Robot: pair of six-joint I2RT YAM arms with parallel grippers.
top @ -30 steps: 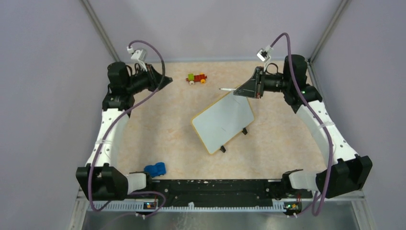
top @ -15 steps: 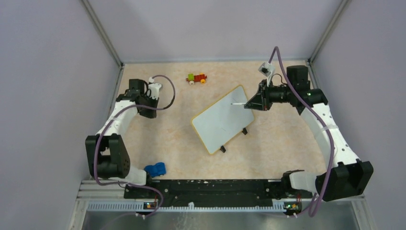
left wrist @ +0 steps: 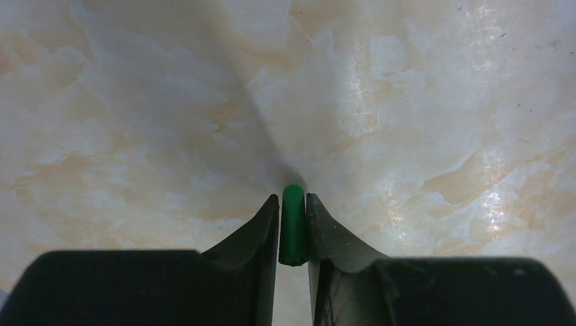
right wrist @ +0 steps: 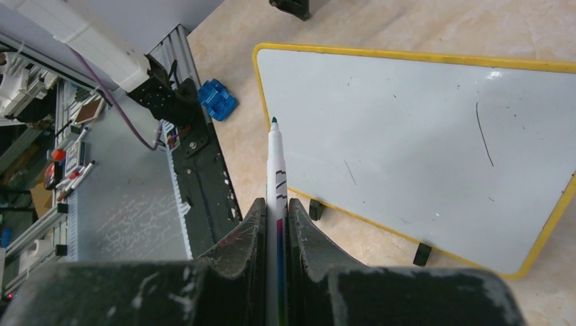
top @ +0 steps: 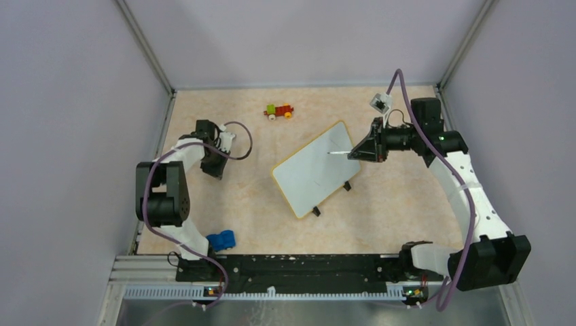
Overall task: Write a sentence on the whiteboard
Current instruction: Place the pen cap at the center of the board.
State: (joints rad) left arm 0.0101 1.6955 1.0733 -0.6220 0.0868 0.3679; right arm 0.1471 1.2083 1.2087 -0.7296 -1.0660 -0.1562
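Noted right hand (top: 354, 153) clamped on a marker (right wrist: 276, 163), cap off, tip out over the whiteboard (top: 309, 180). Found whiteboard face up mid-right on the worktop (top: 238, 210), long axis slanting near-left to far-right, just ahead of and below that hand. Tip is not touching it. Judged right arm much the nearer; left hand (left wrist: 293, 200) well apart to the left, opening around a green cap (left wrist: 293, 227). No sentence yet, only faint stray marks.

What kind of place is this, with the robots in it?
Probably a robot lab's test booth: the left arm and right arm are bolted to a metal rail, and plain grey walls box in the small table.
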